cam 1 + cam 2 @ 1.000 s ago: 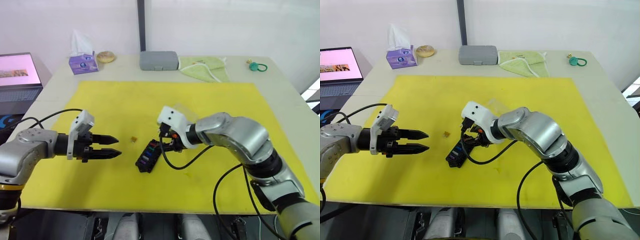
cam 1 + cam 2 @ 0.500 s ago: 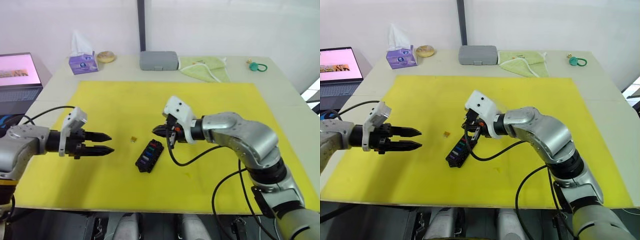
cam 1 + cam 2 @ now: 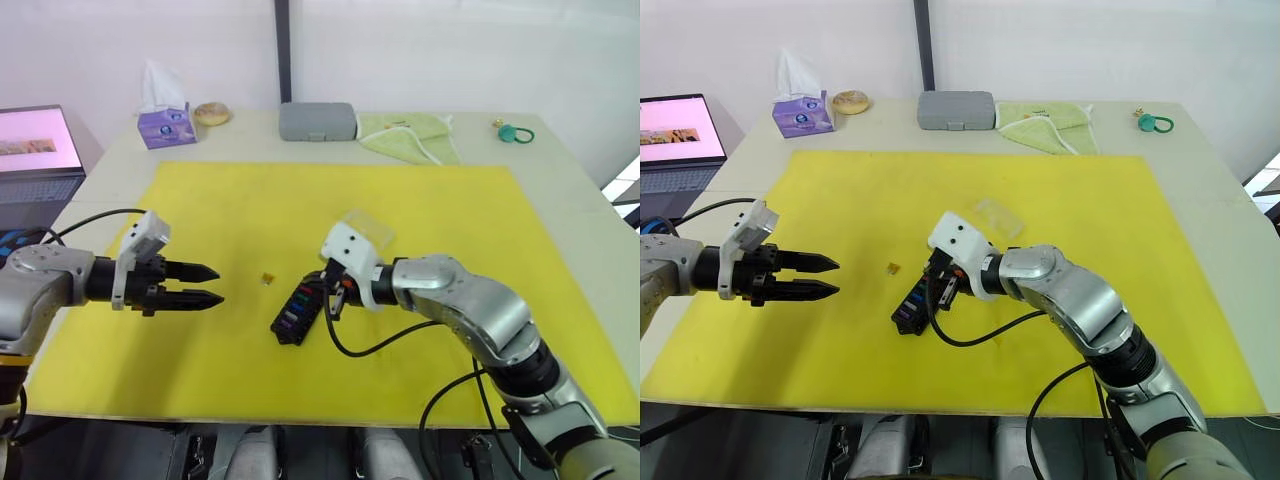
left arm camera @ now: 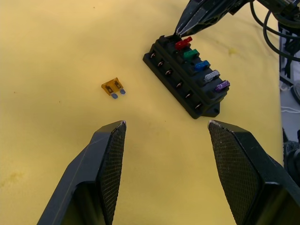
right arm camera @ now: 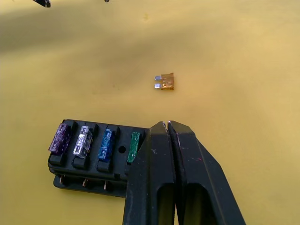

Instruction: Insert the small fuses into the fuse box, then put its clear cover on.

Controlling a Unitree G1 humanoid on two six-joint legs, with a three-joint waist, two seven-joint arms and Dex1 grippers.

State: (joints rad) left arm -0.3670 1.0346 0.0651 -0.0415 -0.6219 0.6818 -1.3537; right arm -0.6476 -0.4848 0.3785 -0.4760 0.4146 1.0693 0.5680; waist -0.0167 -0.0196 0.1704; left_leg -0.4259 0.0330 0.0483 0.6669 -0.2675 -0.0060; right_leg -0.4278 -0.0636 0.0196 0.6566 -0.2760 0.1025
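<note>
The right gripper (image 5: pixel 167 125) has its two black fingers pressed together with nothing between them, their tips at the far end of the fuse box (image 4: pixel 185 75), over the red fuse (image 4: pixel 183 43). The left gripper (image 4: pixel 166 125) hangs above the yellow mat (image 3: pixel 250 210) with its fingers spread wide apart and empty, pointing toward the box from well to its left.

The black fuse box lies on the mat at a slant. In it stand the red, the green fuse (image 4: pixel 190 54), the blue fuse (image 4: pixel 202 65), the grey fuse (image 4: pixel 212 76) and the purple fuse (image 4: pixel 221 86) in a row. The right wrist view shows four of them, its own fingers covering the red one; the left wrist view shows all five. The orange fuse (image 4: pixel 113 87) lies flat on the mat, apart from the box, between it and the left gripper. The clear cover (image 3: pixel 997 215) rests on the mat just behind the right wrist.

Bare mat lies all around the box and orange fuse. At the table's (image 3: pixel 570 190) far edge, well away, stand a tissue box (image 3: pixel 166 124), a grey case (image 3: pixel 317 121), a green cloth (image 3: pixel 408 134) and a small green ring (image 3: pixel 516 133); a laptop (image 3: pixel 36 150) sits at the left.
</note>
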